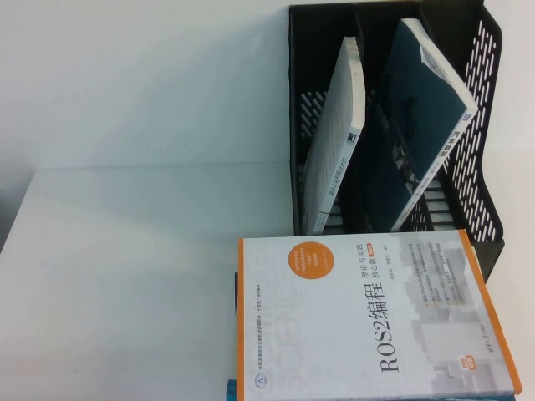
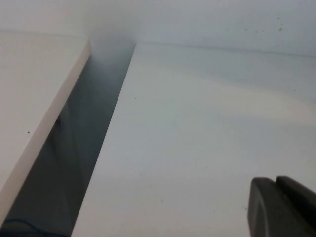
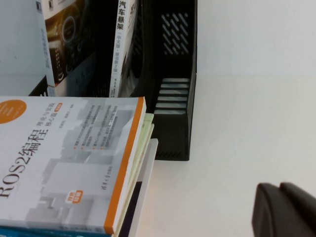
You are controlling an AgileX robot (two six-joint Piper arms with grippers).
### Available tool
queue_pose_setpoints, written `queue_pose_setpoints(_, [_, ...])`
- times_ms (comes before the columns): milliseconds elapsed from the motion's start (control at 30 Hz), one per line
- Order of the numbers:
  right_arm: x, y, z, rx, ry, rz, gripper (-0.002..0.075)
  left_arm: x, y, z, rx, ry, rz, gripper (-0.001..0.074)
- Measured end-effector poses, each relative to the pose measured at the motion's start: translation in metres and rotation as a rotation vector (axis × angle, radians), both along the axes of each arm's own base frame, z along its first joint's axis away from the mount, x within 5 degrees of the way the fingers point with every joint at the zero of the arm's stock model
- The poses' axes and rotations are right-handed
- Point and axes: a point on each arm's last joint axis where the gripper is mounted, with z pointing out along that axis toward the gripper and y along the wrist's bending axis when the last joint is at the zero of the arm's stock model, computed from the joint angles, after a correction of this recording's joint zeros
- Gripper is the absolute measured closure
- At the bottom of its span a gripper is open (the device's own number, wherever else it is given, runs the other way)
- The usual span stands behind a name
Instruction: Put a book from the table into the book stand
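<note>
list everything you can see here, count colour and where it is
book stand: 1, black, far right of the table
book: 1, dark teal back cover, leaning in the stand's middle slot
pale grey-white book: 1, leaning in the stand's left slot
ROS2 book: 1, white with orange edge, on top of a stack in front of the stand
stacked books: number unclear, under the ROS2 book
table: 1, white
left gripper: 1, dark, over bare table
right gripper: 1, dark, beside the stack

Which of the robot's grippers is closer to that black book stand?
Right. The right gripper hangs over the table beside the book stand; the left gripper sees only bare tabletop, no stand.
</note>
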Motion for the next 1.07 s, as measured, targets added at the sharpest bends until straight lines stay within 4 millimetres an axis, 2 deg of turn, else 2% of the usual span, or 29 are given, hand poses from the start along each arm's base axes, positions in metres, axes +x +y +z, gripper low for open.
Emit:
queue_pose_setpoints(233, [0.0000,0.0000,0.0000,0.000,0.000,0.000,0.0717,0.0000,-0.0002,0.0000,-0.006,0.001,-0.001,0.0736])
queue_pose_setpoints(433, [0.0000,0.0001,0.0000,0.001,0.000,0.001,0.0717,-0.0005,-0.0047,0.0001,-0.134,0.012,-0.017,0.0736])
queue_pose_setpoints(733, [0.0000,0.0001,0.0000,0.001,0.000,0.001,0.0717,-0.0008,-0.0083,-0.0002,-0.023,0.013,-0.088,0.0736])
queue_pose_setpoints(1067, [0.0000,0.0001,0.0000,0.001,0.000,0.001,0.0717,-0.0008,-0.0086,-0.0002,0.023,0.011,-0.104,0.0736])
